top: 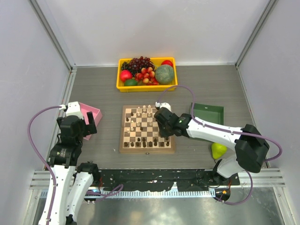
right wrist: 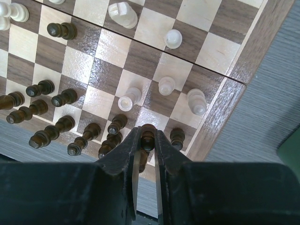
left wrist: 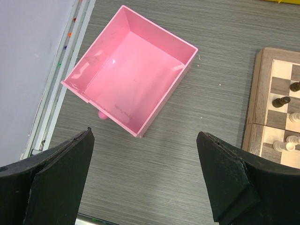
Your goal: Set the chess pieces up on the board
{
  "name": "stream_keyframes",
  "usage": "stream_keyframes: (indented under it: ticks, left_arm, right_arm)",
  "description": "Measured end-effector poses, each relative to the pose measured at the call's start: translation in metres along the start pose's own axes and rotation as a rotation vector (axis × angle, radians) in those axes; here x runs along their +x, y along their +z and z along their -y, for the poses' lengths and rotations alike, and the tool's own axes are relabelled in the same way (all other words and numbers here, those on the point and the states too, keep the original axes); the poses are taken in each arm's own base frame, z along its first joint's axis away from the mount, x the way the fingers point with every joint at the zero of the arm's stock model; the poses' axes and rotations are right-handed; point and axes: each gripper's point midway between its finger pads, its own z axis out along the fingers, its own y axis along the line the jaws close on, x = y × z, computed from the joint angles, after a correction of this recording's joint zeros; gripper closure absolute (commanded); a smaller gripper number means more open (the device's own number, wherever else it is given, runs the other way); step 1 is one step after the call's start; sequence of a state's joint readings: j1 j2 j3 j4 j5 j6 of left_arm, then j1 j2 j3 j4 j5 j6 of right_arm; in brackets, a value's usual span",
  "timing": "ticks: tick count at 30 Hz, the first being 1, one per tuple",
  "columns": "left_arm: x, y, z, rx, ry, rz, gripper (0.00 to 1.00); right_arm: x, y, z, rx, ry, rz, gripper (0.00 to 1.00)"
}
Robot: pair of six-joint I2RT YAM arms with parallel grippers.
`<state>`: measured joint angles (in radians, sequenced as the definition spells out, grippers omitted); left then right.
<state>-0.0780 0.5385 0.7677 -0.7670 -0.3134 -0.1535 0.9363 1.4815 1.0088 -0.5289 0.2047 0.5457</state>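
The board (top: 123, 140) lies mid-table with cream-white and dark brown chess pieces (top: 140, 127) standing on it. My right gripper (top: 162, 127) is over the board's right side, near the front edge. In the right wrist view it (right wrist: 147, 133) is shut on a dark brown piece (right wrist: 149, 139) among the near-row dark pieces (right wrist: 46, 136), close to the board's corner border (right wrist: 234, 103). Cream-white pieces (right wrist: 166, 85) stand just beyond. My left gripper (top: 89, 125) is open and empty (left wrist: 145, 173) over bare table, left of the board's edge (left wrist: 257, 108).
A pink tray (left wrist: 136, 70) lies empty just ahead of my left gripper, near the left wall (top: 91, 117). A yellow bin of fruit (top: 146, 72) is behind the board. A green tray (top: 207, 114) and a yellow-green pear (top: 218, 150) are on the right.
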Motion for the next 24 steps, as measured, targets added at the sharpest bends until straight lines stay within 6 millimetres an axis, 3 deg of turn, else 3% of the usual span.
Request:
stream_keyframes:
  ticks: [24]
  left_arm:
    - [0.001, 0.002, 0.001, 0.0, 0.003, -0.011, 0.01]
  right_arm:
    - [0.019, 0.022, -0.004, 0.016, -0.021, -0.048, 0.81]
